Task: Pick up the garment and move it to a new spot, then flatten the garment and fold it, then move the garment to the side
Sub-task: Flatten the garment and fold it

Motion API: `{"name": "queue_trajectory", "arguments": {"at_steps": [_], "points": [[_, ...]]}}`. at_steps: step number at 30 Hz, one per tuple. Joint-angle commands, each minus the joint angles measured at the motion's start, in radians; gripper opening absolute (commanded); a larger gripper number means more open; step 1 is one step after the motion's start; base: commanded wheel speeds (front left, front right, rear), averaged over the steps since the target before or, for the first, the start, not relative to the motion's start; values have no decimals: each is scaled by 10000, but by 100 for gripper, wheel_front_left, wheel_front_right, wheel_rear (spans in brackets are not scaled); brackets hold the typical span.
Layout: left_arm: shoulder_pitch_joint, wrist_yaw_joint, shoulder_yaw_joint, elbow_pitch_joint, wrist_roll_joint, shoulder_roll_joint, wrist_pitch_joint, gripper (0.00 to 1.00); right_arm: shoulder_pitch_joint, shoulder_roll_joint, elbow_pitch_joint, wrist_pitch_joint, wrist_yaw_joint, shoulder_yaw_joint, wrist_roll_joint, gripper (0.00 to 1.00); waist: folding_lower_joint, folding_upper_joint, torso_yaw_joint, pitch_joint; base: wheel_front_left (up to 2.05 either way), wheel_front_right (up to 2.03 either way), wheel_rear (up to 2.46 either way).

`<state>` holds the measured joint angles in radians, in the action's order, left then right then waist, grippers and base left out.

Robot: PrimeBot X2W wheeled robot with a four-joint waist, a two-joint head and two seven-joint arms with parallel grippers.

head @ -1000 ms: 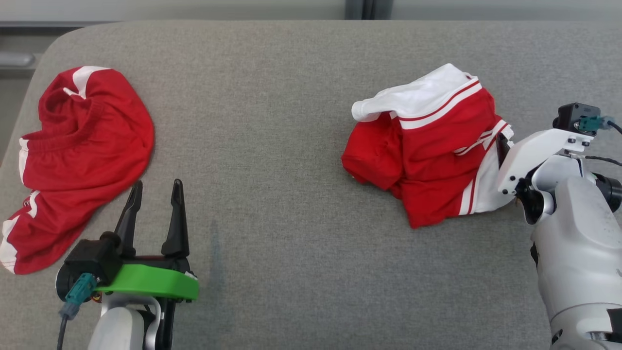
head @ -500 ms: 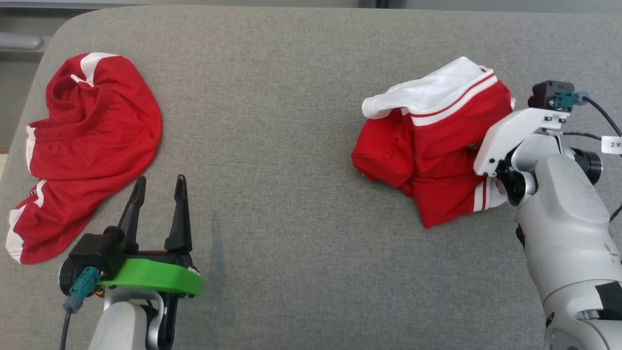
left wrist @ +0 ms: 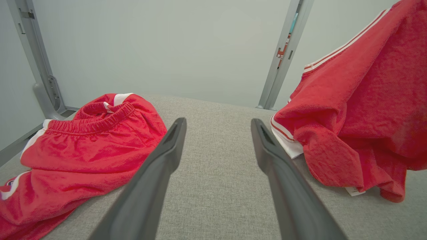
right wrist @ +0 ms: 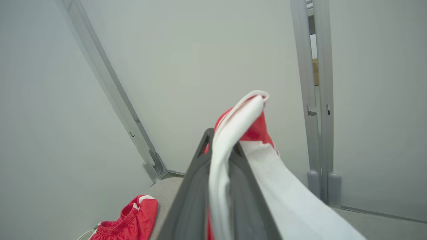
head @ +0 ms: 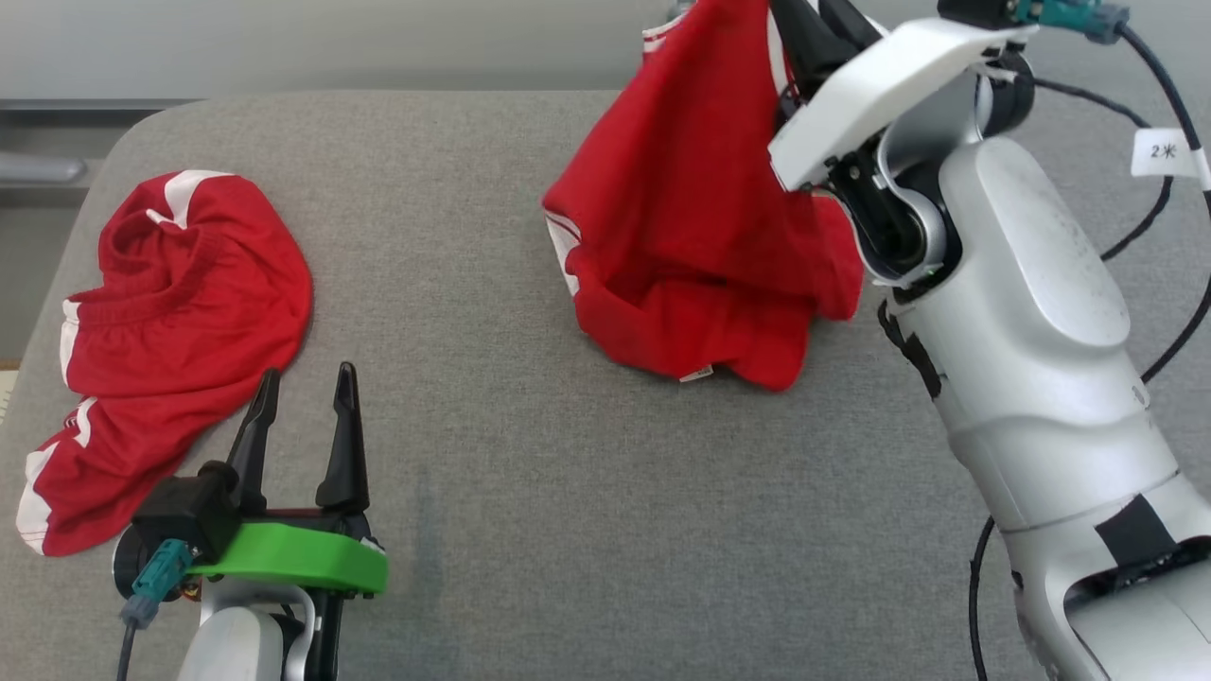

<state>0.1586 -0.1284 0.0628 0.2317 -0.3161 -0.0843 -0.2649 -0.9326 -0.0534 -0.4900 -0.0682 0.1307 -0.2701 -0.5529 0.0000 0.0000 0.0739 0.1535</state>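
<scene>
Right wrist view: pinched shut on a thin white fold of garment by right gripper. Hanging upper centre in head view, hem seemingly touching table. Could slip out if dragged or swung. Spread apart at lower left: left gripper.

Grey fabric surface, red shorts (left), hanging garment brushing it

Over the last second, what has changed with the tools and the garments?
The right tool has closed on the red and white garment and raised it off the grey surface. It now hangs unfurled from the tool, its lower edge seemingly just touching the surface. Unchanged: the left tool stays open and idle, and the second red garment lies crumpled at the left.
</scene>
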Motion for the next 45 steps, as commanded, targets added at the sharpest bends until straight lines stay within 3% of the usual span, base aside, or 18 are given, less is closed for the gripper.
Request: {"name": "queue_trajectory", "arguments": {"at_steps": [1,5,11,16,23,30,36,39,44,45], "points": [[-95,-21,-33,-20,-33,1,7,100,-343,-5,221,225,0,-233,-243,0,0,0,-70,-116,0,0,0],[-60,-21,117,16,-57,38,8,100,-1091,22,368,986,0,-740,-778,0,0,0,98,-188,0,0,0],[-90,-20,177,-16,-77,87,7,100,-2293,4,28,2573,0,-914,-2598,0,0,0,275,-183,0,0,0],[-177,-20,26,-44,-67,113,8,100,-2445,12,-881,3202,0,-692,-2453,0,0,0,105,-149,0,0,0],[-240,-20,-27,-89,-42,157,8,100,-633,-237,-2403,3326,0,631,-909,0,0,0,-461,-134,0,0,0],[-342,-21,-66,-61,-8,115,8,100,1792,-779,-2643,3334,0,2476,267,0,0,0,-984,-292,0,0,0],[-377,-21,-10,-53,-9,76,8,100,3375,-355,-2136,2964,0,3966,64,0,0,0,-1234,-364,0,0,0],[-403,-21,25,-41,-43,46,8,100,4057,-128,-1296,2487,0,4239,-342,0,0,0,-1290,-379,0,0,0],[-357,-21,94,-45,-83,26,9,100,5153,-7,-282,2007,0,4775,59,0,0,0,-1294,-346,0,0,0],[-333,-21,111,-33,-85,25,9,100,5254,3,-221,1929,0,4902,154,34,0,0,-1284,-337,0,0,0]]}}
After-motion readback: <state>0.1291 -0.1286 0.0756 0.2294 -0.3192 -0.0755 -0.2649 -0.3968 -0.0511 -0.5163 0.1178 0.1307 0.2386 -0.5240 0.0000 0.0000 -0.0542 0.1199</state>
